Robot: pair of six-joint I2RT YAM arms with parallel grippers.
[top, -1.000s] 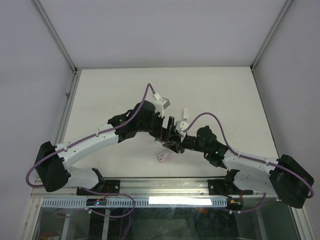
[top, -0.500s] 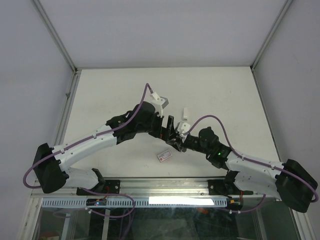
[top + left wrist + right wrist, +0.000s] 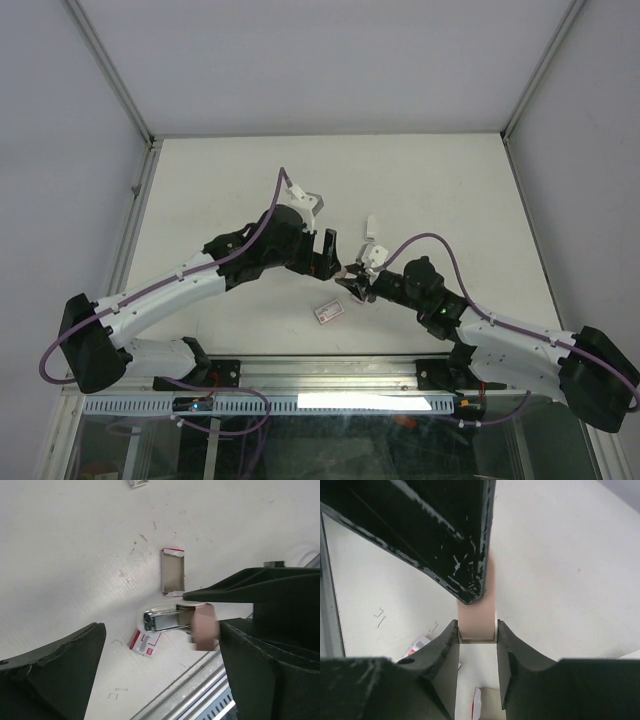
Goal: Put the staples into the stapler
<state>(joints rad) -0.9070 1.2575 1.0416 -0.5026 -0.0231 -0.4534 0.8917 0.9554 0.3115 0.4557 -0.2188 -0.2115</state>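
My left pincer (image 3: 327, 252) stood wide open and had backed a little away from the stapler (image 3: 476, 611), which my right pincer (image 3: 476, 626) gripped above the table (image 3: 450, 180), so I guessed the staples still had to go in.

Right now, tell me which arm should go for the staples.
Left, probably. The left gripper is open and empty, facing the mini stapler; the right gripper is shut on the mini stapler's pink end, so it is busy.
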